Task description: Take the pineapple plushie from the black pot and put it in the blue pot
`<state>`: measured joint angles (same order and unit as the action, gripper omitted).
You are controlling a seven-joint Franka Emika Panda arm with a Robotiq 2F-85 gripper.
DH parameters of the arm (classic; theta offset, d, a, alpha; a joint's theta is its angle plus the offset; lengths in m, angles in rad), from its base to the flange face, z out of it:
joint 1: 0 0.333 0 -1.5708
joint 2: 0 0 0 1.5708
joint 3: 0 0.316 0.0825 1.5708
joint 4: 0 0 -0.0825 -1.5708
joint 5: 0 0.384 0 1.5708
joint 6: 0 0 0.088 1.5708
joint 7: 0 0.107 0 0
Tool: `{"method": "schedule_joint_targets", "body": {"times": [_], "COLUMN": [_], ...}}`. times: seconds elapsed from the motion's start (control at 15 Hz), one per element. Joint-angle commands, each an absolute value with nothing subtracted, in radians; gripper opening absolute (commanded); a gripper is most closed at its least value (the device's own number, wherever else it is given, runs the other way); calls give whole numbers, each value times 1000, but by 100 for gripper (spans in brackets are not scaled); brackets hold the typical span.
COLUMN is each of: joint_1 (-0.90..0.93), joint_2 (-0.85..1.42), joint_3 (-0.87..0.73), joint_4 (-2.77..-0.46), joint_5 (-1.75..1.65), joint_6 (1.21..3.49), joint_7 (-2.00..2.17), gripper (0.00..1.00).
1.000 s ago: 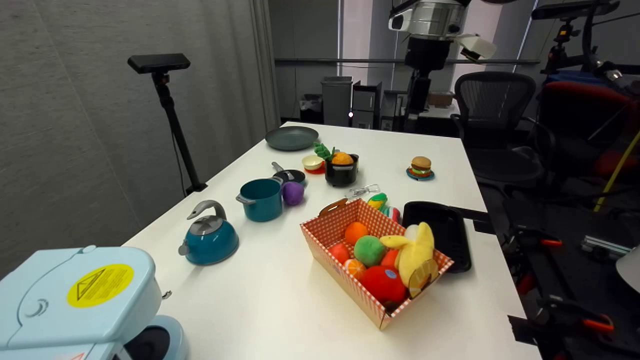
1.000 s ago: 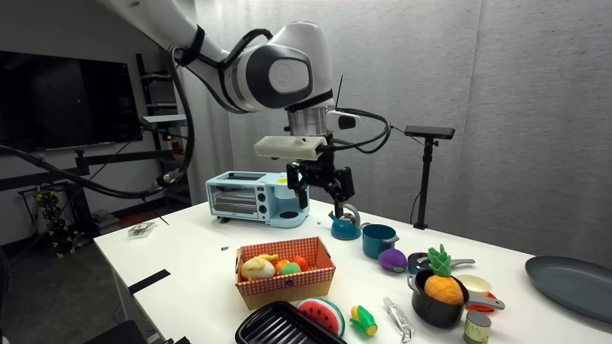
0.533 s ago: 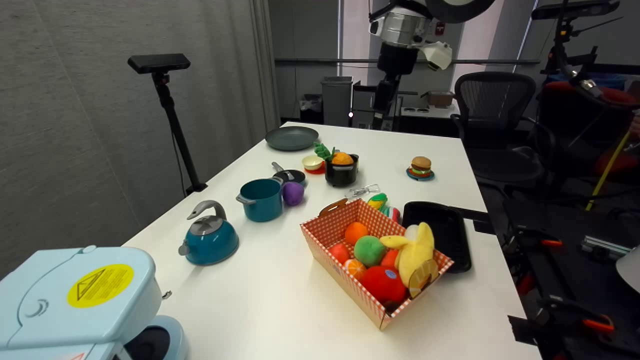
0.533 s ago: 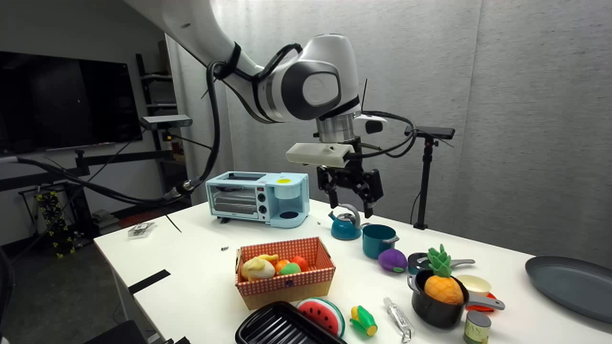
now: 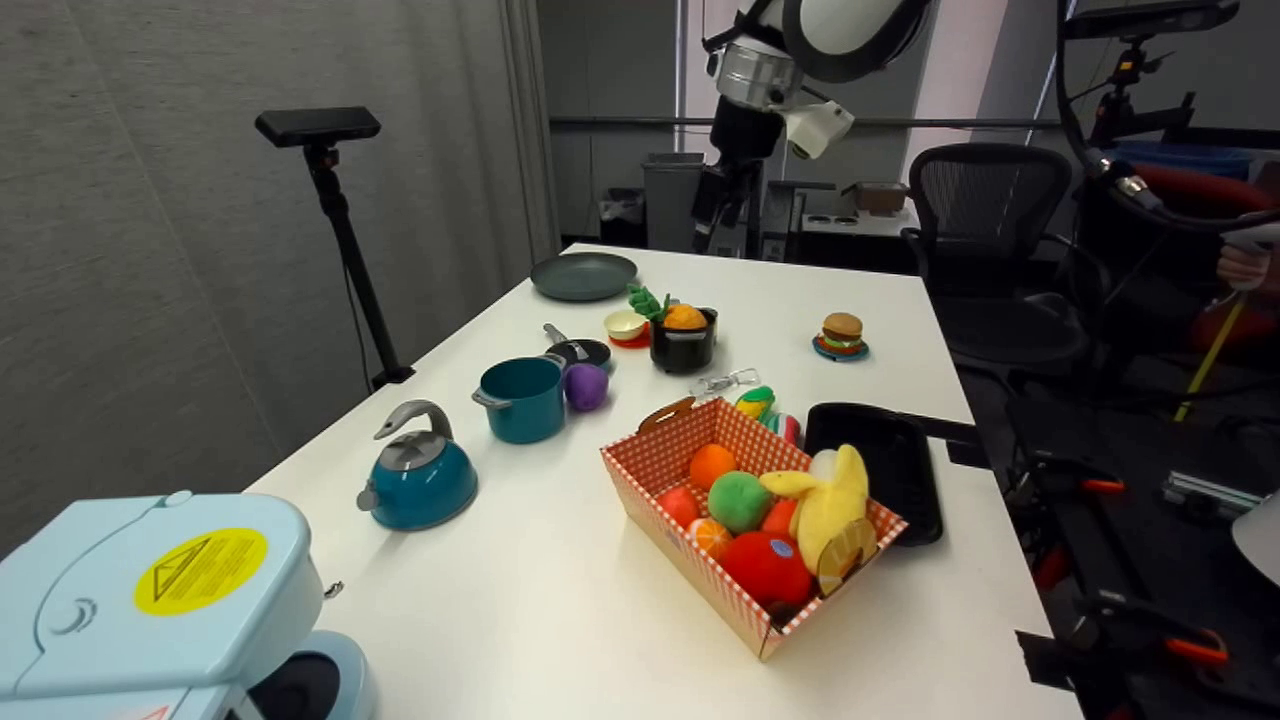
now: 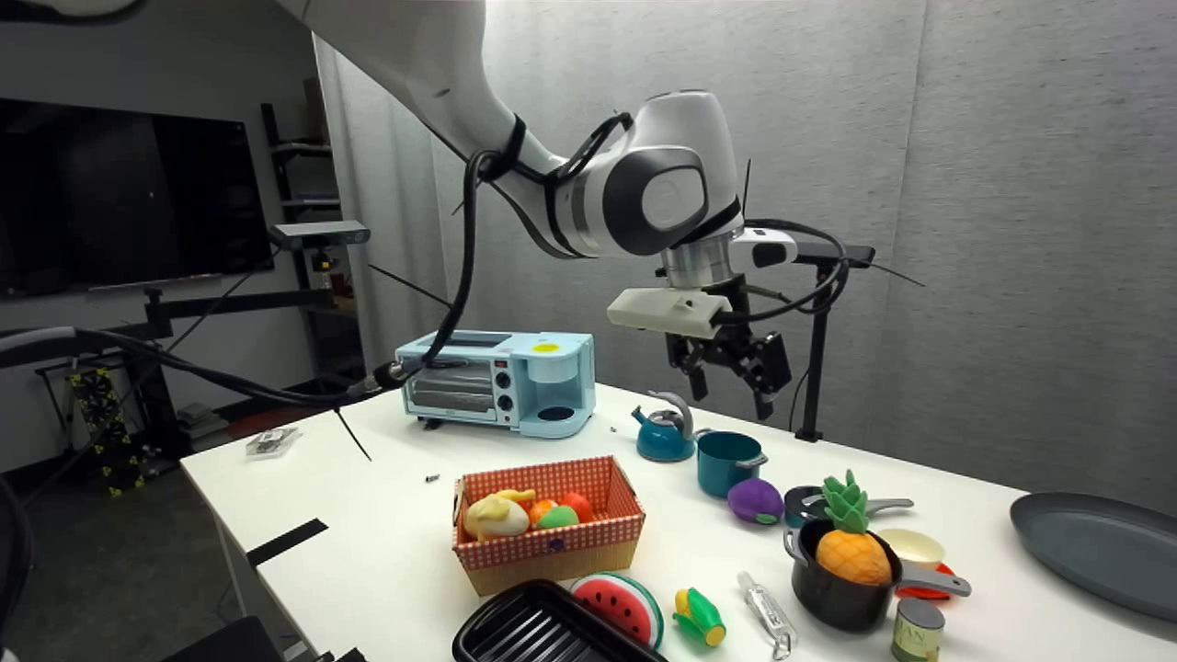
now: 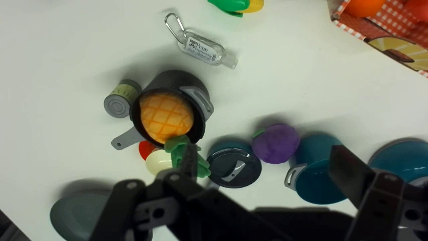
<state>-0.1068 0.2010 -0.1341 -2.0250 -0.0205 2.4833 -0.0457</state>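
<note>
orange pineapple plushie (image 6: 853, 557) just chilling in the black pot (image 6: 835, 602), crisscross lines, green leaves leaning out over the rim, pot upright, grey handles, teal-ish blue pot (image 6: 723, 474) upright too, straight sides, standing well apart

On the white label (image 7: 201, 51) of a small clear bottle (image 7: 219, 56), upper centre of the wrist view, we read "Penn Engineering", with a square code-like mark beside it and a smaller, blurred line beneath that looks like "GRASP LABORATORY". At the lower right of an exterior view, we make out the letters "IAN" on a can (image 6: 918, 633). At the lower left of an exterior view, a yellow sticker (image 5: 202, 572) on a light blue appliance (image 5: 150, 640) bears a black-outlined triangle and print too small for us to read.
</note>
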Motion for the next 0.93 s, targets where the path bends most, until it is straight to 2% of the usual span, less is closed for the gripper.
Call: {"method": "schedule_joint_targets", "body": {"times": [0.0, 0.87], "joint_1": [-132, -167], "joint_2": [289, 520], "joint_3": [-138, -142], "joint_4": [-1929, -1686], "joint_5": [12, 50], "joint_6": [2507, 2506], "joint_7": [0, 75], "gripper": [100, 100]}}
